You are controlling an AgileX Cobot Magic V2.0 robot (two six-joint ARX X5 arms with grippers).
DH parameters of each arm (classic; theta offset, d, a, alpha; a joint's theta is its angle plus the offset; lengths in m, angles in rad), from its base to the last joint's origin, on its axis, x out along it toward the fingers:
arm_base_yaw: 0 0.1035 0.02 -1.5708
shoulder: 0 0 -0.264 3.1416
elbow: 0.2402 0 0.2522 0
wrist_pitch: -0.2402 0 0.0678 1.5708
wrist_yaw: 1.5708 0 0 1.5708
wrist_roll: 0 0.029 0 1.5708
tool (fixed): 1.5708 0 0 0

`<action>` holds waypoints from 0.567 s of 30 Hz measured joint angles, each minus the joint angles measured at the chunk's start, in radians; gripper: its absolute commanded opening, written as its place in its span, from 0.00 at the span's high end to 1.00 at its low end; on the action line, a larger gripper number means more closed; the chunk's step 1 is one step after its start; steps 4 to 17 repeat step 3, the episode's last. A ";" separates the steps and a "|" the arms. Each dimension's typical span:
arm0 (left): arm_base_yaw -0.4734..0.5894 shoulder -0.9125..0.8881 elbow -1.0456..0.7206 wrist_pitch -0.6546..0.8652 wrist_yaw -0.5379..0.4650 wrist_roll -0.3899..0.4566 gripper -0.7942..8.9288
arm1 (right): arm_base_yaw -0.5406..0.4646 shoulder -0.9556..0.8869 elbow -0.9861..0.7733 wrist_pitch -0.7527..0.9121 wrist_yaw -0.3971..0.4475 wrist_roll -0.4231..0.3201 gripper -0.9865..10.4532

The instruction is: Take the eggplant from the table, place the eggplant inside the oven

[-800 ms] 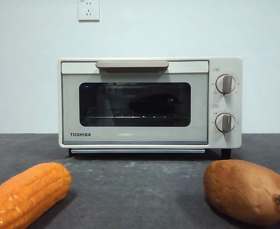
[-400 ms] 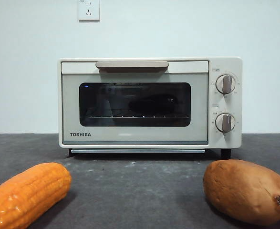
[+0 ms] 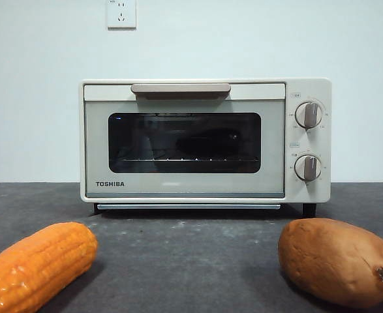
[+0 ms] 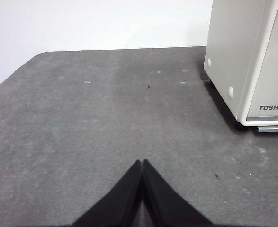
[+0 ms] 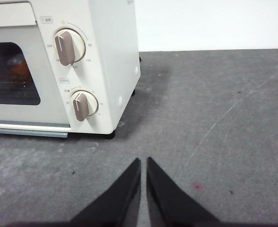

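The cream oven [image 3: 204,140] stands at the back of the table [image 3: 191,248] with its door closed. Through the dark glass, a dark elongated shape, the eggplant [image 3: 207,142], lies on the wire rack. My left gripper [image 4: 142,163] is shut and empty, hovering over bare table off the oven's [image 4: 252,61] side that carries no knobs. My right gripper [image 5: 143,161] is shut with only a thin slit between the jaws, empty, over the table in front of the oven's [image 5: 63,66] knob side. Neither gripper shows in the front view.
An orange corn cob [image 3: 38,264] lies near the front at the left. A brown sweet potato [image 3: 338,261] lies near the front at the right. Two round knobs [image 3: 308,115] sit on the oven's right panel. A wall socket [image 3: 121,13] is above.
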 measured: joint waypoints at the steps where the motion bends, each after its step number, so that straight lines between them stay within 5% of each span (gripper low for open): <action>1: 0.000 0.000 0.000 0.000 0.000 0.000 0.91 | 0.000 0.000 0.000 0.000 0.000 0.000 0.91; 17: 0.000 0.000 0.000 0.000 0.000 0.000 0.91 | 0.000 0.000 0.000 0.000 0.000 0.000 0.91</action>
